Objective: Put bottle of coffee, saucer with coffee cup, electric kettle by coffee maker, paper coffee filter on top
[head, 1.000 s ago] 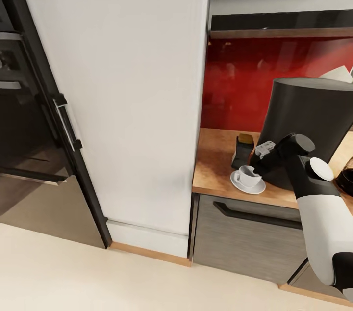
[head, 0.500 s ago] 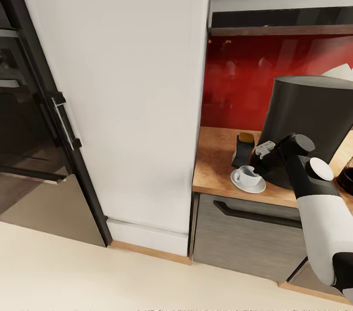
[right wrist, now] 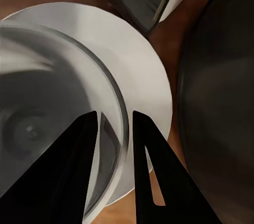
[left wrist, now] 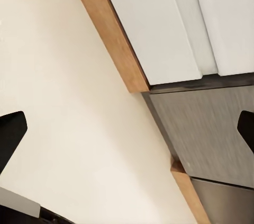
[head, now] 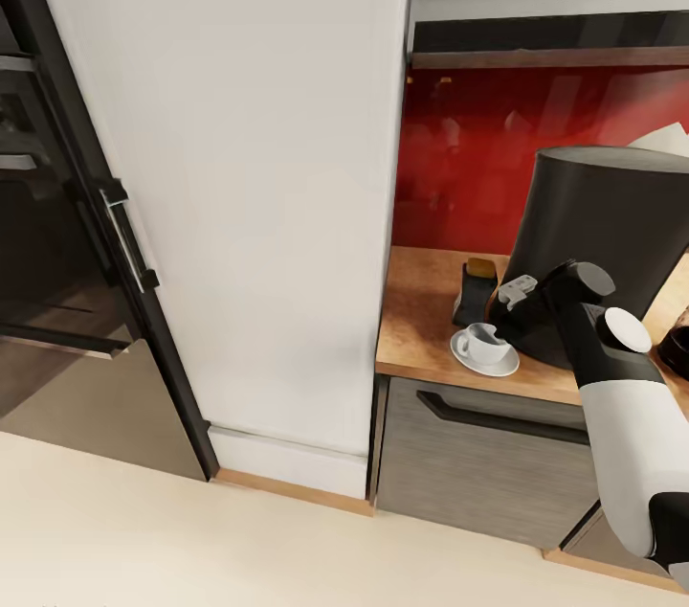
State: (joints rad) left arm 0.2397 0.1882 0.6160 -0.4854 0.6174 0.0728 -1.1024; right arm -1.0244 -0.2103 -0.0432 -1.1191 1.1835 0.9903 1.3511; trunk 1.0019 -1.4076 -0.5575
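The right gripper [right wrist: 114,144] pinches the rim of the light, stiff, breakable cup [head: 483,343], which sits on the saucer [head: 484,364] just left of the coffee maker [head: 612,234].

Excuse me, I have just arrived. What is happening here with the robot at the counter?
The robot is arranging a coffee station. Its right gripper is at the coffee cup, with one finger on each side of the cup's rim. The cup sits on the saucer, on the kitchen countertop beside the coffee maker. The bottle of coffee stands just behind. The left gripper is open, over the floor.
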